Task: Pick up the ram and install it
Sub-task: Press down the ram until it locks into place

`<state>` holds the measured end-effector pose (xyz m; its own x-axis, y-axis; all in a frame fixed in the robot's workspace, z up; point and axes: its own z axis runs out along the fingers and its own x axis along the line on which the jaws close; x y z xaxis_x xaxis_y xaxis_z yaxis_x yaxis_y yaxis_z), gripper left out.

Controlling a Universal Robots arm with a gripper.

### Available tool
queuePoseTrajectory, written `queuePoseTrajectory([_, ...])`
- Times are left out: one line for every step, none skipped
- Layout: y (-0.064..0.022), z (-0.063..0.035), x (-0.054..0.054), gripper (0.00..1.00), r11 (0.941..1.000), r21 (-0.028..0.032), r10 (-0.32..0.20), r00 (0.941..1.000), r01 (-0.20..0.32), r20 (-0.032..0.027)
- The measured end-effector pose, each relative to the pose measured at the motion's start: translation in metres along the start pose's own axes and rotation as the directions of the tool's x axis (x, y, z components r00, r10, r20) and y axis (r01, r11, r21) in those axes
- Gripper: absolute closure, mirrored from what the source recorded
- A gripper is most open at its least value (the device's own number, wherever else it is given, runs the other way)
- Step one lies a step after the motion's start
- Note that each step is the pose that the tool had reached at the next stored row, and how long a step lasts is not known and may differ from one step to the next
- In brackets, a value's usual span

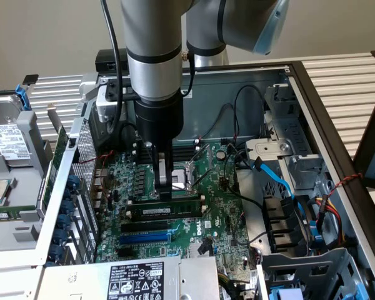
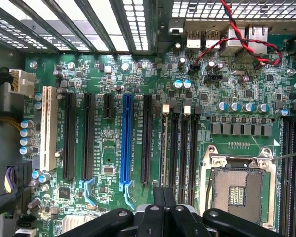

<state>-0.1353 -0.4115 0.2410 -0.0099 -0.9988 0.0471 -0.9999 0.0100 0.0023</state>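
The gripper [image 1: 164, 195] had its fingers [image 2: 158, 197] closed, tips seemingly resting on top of the ram [image 1: 181, 209], which stood upright on the green board [image 1: 225, 212]. A good push probably needed to go straight down, evenly, so both ends seated.

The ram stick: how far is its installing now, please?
Looks done: the long dark-green ram stick with a white label already stands upright among the long black memory slots. In hand: the shut black gripper is down at the stick's top edge, with nothing between its fingers. Left: I cannot tell whether the stick is fully seated.
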Motion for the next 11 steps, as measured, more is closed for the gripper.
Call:
queuePoseTrajectory([0.0,0.0,0.0,0.89,1.0,-0.0001,0.0,1.0,0.0,-0.0018])
queuePoseTrajectory([0.0,-0.0001,0.0,0.89,1.0,-0.0001,0.0,1.0,0.0,-0.003])
queuePoseTrajectory([0.0001,0.0,0.0,0.89,1.0,-0.0001,0.0,1.0,0.0,-0.0038])
queuePoseTrajectory([0.0,0.0002,0.0,0.89,1.0,0.0001,0.0,1.0,0.0,-0.0042])
queuePoseTrajectory([0.0,0.0004,0.0,0.89,1.0,0.0003,0.0,1.0,0.0,-0.0042])
queuePoseTrajectory([0.0,0.0006,0.0,0.89,1.0,0.0006,0.0,1.0,0.0,-0.0042])
queuePoseTrajectory([0.0,0.0009,-0.0001,0.89,1.0,0.001,0.0,1.0,0.0,-0.0042])
queuePoseTrajectory([-0.0001,0.0012,-0.0001,0.89,1.0,0.0014,0.0,1.0,0.0,-0.0042])
queuePoseTrajectory([-0.0002,0.0017,-0.0002,0.89,1.0,0.0019,0.0,1.0,0.0,-0.0039])
queuePoseTrajectory([-0.0003,0.0022,-0.0003,0.89,1.0,0.002,0.0,1.0,0.0,-0.004])
queuePoseTrajectory([-0.0004,0.0027,-0.0005,0.89,1.0,0.002,0.0,1.0,0.0,-0.0042])
